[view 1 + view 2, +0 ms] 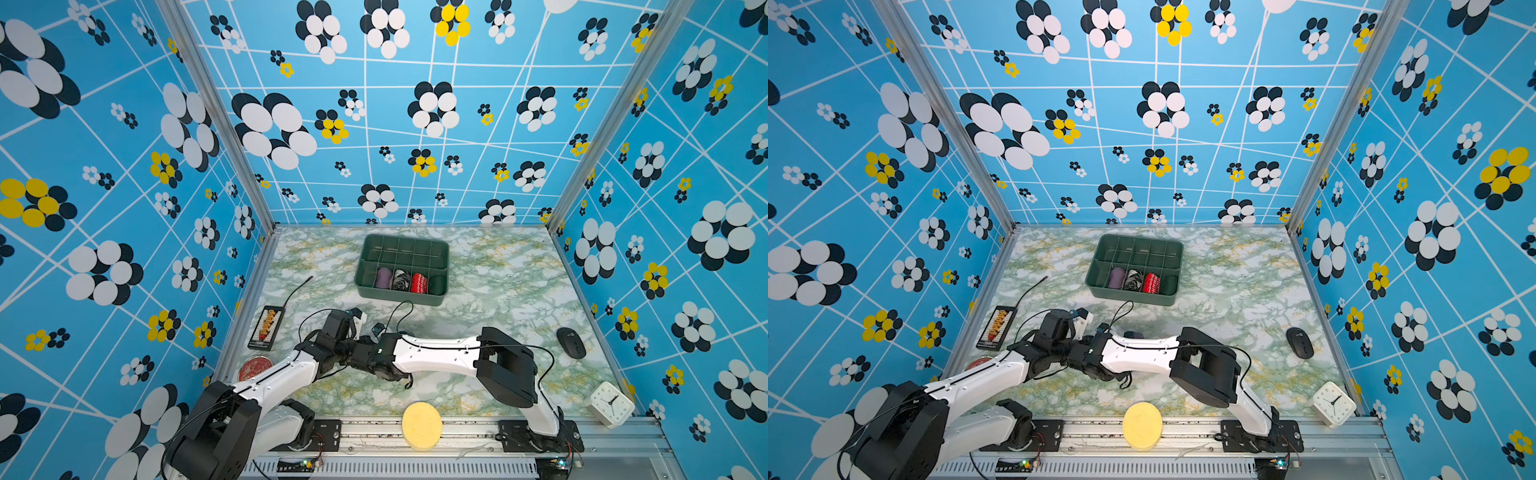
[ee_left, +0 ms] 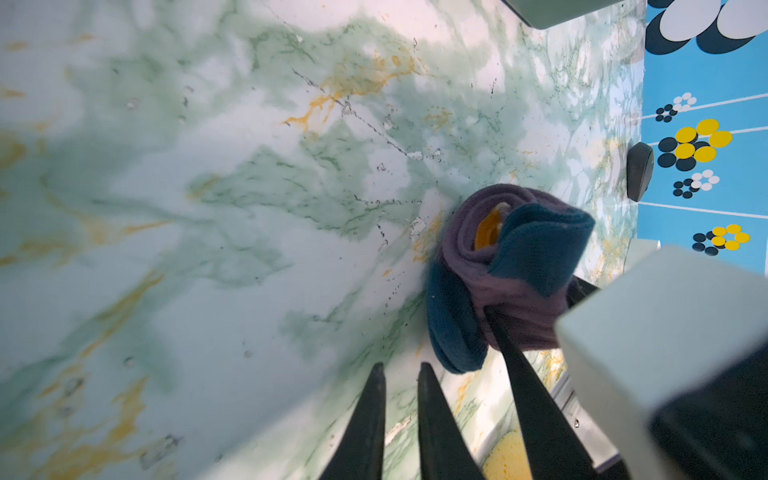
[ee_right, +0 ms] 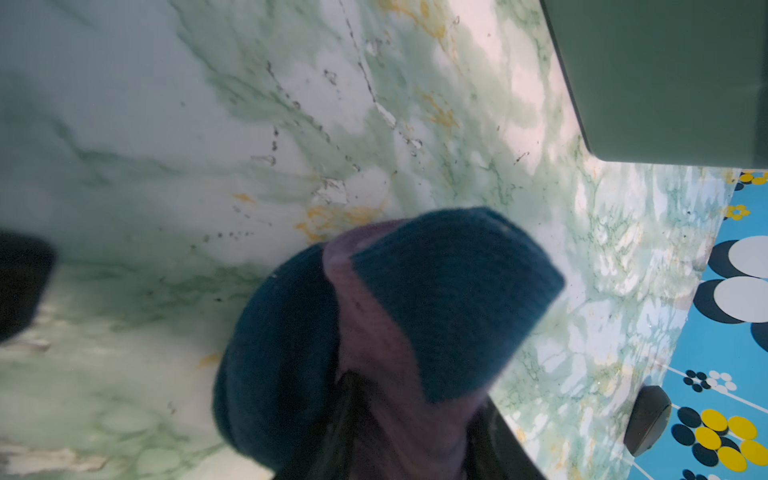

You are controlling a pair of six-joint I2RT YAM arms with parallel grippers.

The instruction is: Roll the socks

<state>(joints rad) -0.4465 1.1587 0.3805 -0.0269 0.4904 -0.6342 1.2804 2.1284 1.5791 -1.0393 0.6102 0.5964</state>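
The socks (image 2: 511, 270) are a rolled purple bundle with dark blue ends and a bit of orange at the core, close to the marble table (image 2: 249, 208). My right gripper (image 3: 417, 386) straddles the roll (image 3: 395, 324), purple fabric filling the gap between its fingers (image 2: 519, 365). Whether they press on it I cannot tell. My left gripper (image 2: 401, 368) is just beside the roll, its fingers a narrow gap apart with nothing between them. In both top views the two wrists meet over the table's front middle and hide the socks.
A green divided bin (image 1: 399, 296) stands at the back with purple, black-and-white and red (image 1: 419, 282) bundles in its front row. A black mouse (image 1: 571, 343) and white clock (image 1: 610, 404) are on the right, a yellow sponge (image 1: 422, 424) in front, and a bead tray (image 1: 267, 328) on the left.
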